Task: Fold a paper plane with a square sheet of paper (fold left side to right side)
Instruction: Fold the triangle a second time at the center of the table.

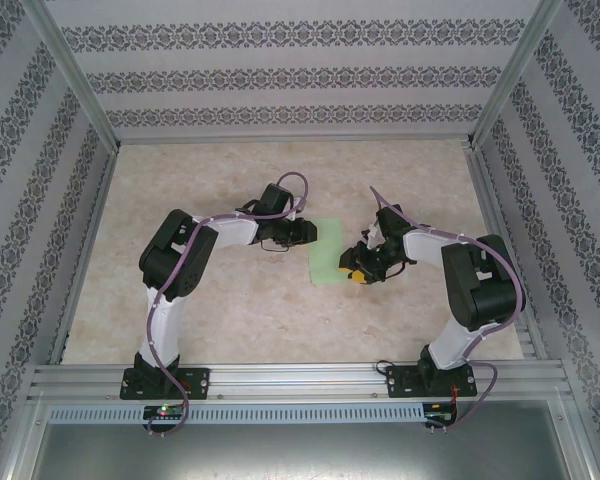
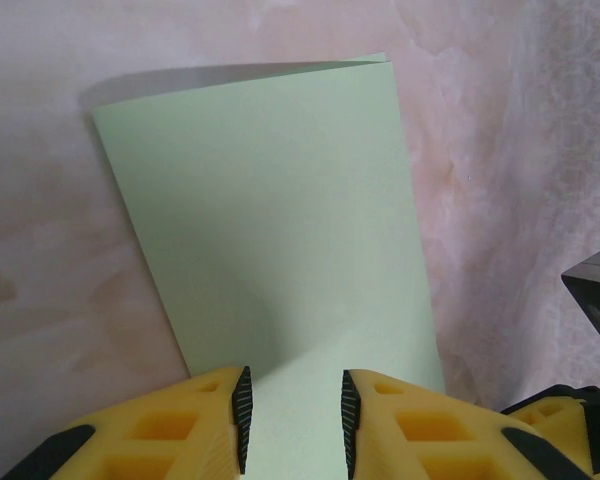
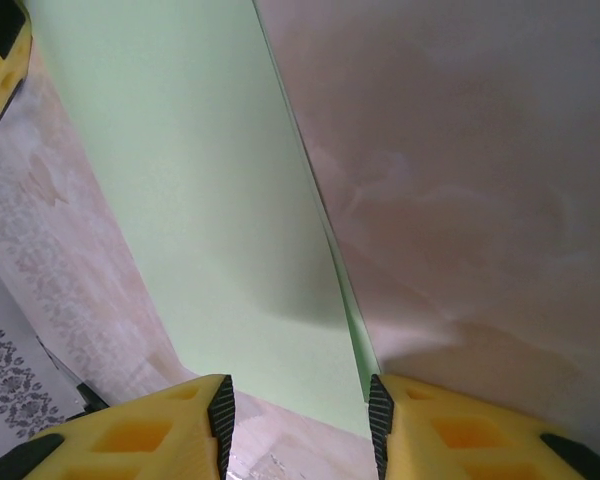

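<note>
Lying near the middle of the worktop (image 1: 230, 330), the light green sheet of paper (image 1: 327, 252) is doubled over into a narrow rectangle, its long sides running from the near edge toward the far edge. It sits flat between the two arms. The left tool (image 1: 305, 233) meets the sheet at its left side, toward the far corner, and the right tool (image 1: 355, 268) sits at its near right corner.

From the left wrist, the left tool (image 2: 295, 424) has its jaws parted with a clear gap, and the sheet (image 2: 280, 230) spreads out flat beyond and between the ribbed fingers (image 2: 242, 415); nothing is clamped. Two layers show along the sheet's far edge.

From the right wrist, the right tool (image 3: 300, 425) also stands with its jaws apart, gripping nothing. The long edge of the sheet (image 3: 210, 180) runs down to the inner face of one finger (image 3: 380, 410), with the marbled worktop (image 3: 460, 200) bare beside it.
</note>
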Motion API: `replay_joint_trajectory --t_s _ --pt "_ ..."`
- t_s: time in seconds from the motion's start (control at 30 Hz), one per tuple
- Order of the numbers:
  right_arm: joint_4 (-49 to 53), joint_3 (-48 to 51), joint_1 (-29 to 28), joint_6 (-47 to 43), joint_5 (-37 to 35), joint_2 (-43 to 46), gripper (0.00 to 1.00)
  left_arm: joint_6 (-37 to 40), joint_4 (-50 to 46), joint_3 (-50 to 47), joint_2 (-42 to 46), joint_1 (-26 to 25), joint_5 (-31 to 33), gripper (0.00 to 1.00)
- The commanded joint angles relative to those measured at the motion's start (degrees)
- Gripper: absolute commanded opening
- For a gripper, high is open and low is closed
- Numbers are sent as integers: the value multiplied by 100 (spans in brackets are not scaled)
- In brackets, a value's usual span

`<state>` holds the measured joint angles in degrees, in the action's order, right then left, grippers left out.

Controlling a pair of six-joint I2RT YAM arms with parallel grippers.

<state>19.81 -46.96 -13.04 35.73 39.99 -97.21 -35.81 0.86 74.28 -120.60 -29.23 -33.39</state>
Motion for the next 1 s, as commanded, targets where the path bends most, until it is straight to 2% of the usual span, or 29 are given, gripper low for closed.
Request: replay_joint_trajectory --t_s 0.0,0.3,0.57,0.8,0.97 --pt "-130 -127 -93 99 99 -105 43 127 -147 -106 -87 23 48 33" --pt "-533 -142 -120 224 235 -128 43 107 -8 -151 -8 23 -83 35" --pt "-539 -375 -123 190 324 -238 44 304 309 -322 784 126 -255 49" --pt "-475 -798 -55 163 446 -373 45 937 424 -1305 2261 58 357 61" --pt "-349 -1187 22 187 570 -563 45 1448 50 -1900 3107 -593 1211 71"
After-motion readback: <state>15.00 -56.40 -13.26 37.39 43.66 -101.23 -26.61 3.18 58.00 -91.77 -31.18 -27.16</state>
